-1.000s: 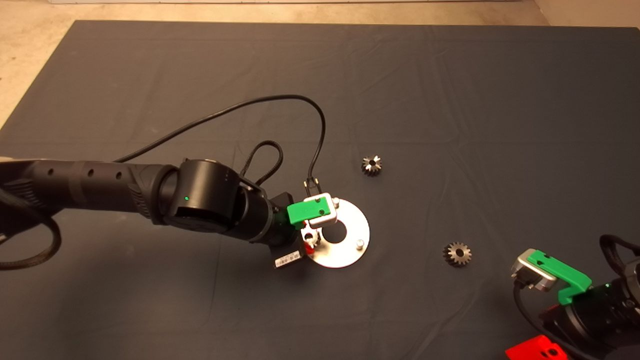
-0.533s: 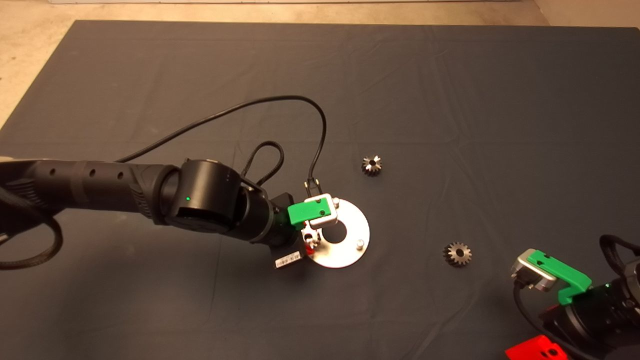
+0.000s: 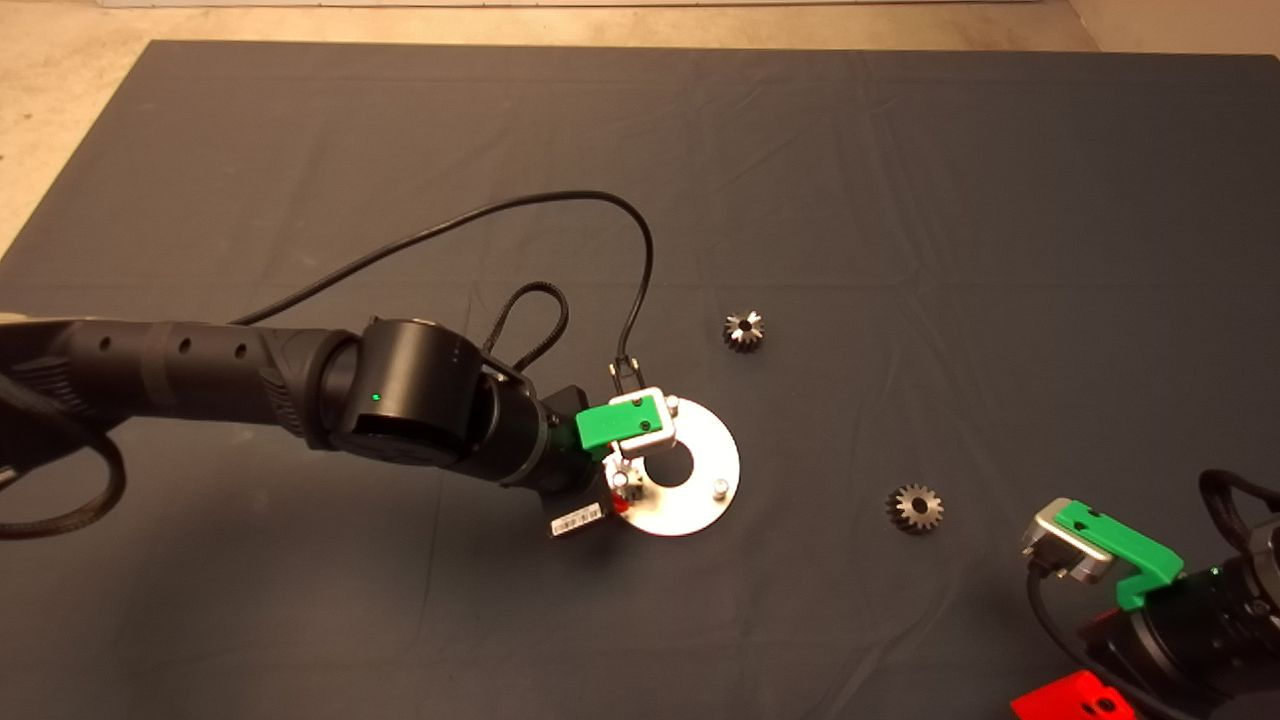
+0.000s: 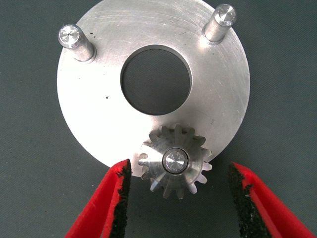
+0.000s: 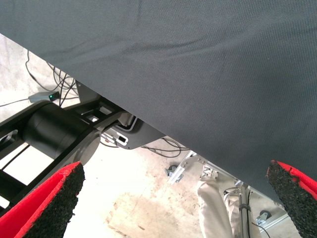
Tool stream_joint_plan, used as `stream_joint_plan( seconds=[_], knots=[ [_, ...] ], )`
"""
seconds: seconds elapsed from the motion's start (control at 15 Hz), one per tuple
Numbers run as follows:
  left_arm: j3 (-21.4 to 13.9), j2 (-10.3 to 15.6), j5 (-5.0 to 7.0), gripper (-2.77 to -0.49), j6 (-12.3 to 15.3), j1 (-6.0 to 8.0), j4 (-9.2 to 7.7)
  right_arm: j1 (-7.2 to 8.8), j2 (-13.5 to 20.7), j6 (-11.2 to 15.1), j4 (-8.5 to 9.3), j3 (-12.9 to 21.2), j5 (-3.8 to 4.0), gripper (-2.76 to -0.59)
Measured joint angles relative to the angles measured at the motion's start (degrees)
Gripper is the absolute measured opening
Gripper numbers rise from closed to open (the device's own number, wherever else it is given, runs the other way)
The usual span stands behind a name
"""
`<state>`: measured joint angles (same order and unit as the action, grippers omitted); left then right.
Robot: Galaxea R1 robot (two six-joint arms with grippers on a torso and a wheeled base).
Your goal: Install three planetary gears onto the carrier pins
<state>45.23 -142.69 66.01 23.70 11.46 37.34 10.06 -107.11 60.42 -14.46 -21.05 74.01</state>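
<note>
On the disc | gear sits on its pin | left end effector released, fingers clear | barcode sticker unreadable | right end effector spread wide, parked

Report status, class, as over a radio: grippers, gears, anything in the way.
Left gripper open over disc, one gear seated on its pin. Right gripper parked open at lower right. Two gears on mat. Two pins bare, unobstructed.
</note>
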Motion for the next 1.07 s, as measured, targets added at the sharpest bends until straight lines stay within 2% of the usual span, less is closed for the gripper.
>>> stream_joint_plan(
  seconds=[0.13, 0.27, 0.4, 0.53, 0.6, 0.73, 0.87, 0.93, 1.0, 1.07],
  knots=[
    [-0.71, 0.24, 0.02, -1.86, 1.51, 0.00, 0.00, 0.30, 0.00, -0.02, 0.13, 0.00, -0.04, -0.61],
    [-3.59, 1.68, 0.22, -1.80, 4.34, 0.02, -0.05, 0.99, 0.00, -0.09, 0.25, 0.00, -0.09, -0.61],
    [-7.41, 5.07, 1.32, -1.80, 9.51, 0.55, -0.18, 1.77, 0.00, -0.64, 0.54, 0.00, -0.04, -0.61],
    [-11.00, 8.62, 3.94, -1.80, 18.20, 0.96, -0.13, 2.21, -0.02, -2.19, 0.82, 0.00, -0.09, -0.61],
    [-13.33, 9.93, 5.85, -1.80, 22.96, 0.96, -0.18, 2.50, -0.17, -2.48, 0.90, 0.00, -0.20, -0.60],
    [-18.48, 11.27, 9.95, -1.80, 32.34, 0.99, -0.19, 3.51, -0.50, -3.00, 1.01, -0.20, -1.00, -0.61],
    [-21.89, 11.93, 13.10, -1.80, 42.36, 1.15, -0.24, 5.65, -2.18, -3.63, 1.13, -1.16, -1.49, -0.60],
    [-22.77, 11.98, 14.49, -1.80, 46.29, 1.33, -0.20, 6.65, -3.41, -3.90, 1.16, -2.65, -1.94, -0.60],
    [-23.63, 11.91, 15.83, -1.80, 49.53, 1.29, -0.22, 7.30, -4.58, -4.98, 1.16, -4.49, -2.02, -0.60],
    [-24.54, 11.65, 17.16, -1.80, 51.44, 1.30, -0.22, 7.67, -5.54, -5.49, 1.15, -5.89, -2.02, -0.61]
  ],
)
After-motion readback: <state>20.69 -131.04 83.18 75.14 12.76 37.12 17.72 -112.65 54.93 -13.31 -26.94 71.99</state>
